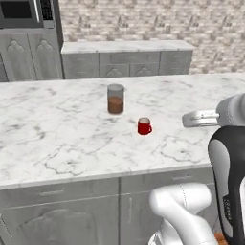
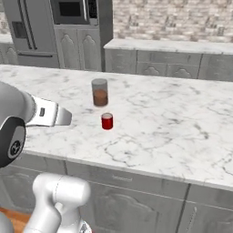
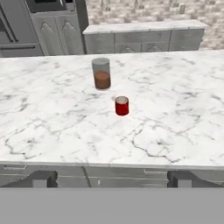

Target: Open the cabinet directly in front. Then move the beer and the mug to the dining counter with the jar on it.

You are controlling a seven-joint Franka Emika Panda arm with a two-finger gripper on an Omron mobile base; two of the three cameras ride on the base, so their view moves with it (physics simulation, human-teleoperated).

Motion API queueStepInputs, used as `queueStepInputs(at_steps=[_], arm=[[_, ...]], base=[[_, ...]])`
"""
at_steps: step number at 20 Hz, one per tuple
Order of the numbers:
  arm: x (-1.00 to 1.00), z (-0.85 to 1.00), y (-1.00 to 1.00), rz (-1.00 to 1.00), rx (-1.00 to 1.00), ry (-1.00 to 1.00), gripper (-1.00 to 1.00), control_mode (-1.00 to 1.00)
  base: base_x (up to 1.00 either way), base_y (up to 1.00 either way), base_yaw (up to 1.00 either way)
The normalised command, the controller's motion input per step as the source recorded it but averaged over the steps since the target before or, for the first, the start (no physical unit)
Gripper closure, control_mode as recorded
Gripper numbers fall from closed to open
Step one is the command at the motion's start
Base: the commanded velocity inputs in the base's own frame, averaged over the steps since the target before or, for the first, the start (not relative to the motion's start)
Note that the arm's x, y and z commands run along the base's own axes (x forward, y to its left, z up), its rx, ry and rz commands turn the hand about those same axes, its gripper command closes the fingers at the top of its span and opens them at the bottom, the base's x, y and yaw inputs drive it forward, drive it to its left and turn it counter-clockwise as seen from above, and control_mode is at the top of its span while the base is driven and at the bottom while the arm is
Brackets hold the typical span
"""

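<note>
Dining counter (image 3: 175, 127) mostly bare; mug (image 3: 122, 106) and jar (image 3: 101, 74) stand near centre, seemingly apart.

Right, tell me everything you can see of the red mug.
The mug is small, red and cylindrical, with a glossy look; a small handle sticks out on one side in the left base view. It stands upright on the white marble dining counter, a little nearer the robot than the glass jar and clearly apart from it. It is shorter than the jar. Nothing touches it but the counter; the open gripper is well short of it.
</note>
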Motion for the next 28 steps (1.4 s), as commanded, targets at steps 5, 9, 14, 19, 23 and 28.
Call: queueStepInputs(at_steps=[5, 9, 14, 19, 23, 28], arm=[[0.00, 0.00, 0.00, 0.00, 0.00, 0.00, -1.00, 1.00], [0.00, 0.00, 0.00, 0.00, 0.00, 0.00, -1.00, 1.00], [0.00, 0.00, 0.00, 0.00, 0.00, 0.00, -1.00, 1.00], [0.00, 0.00, 0.00, 0.00, 0.00, 0.00, -1.00, 1.00], [0.00, 0.00, 0.00, 0.00, 0.00, 0.00, -1.00, 1.00], [0.00, 0.00, 0.00, 0.00, 0.00, 0.00, -1.00, 1.00]], base=[[0.06, 0.77, 0.04], [0.00, 1.00, 0.10], [-0.13, 1.00, 0.13], [-0.14, 1.00, 0.09], [-0.21, 1.00, 0.01], [-0.10, 1.00, 0.00]])
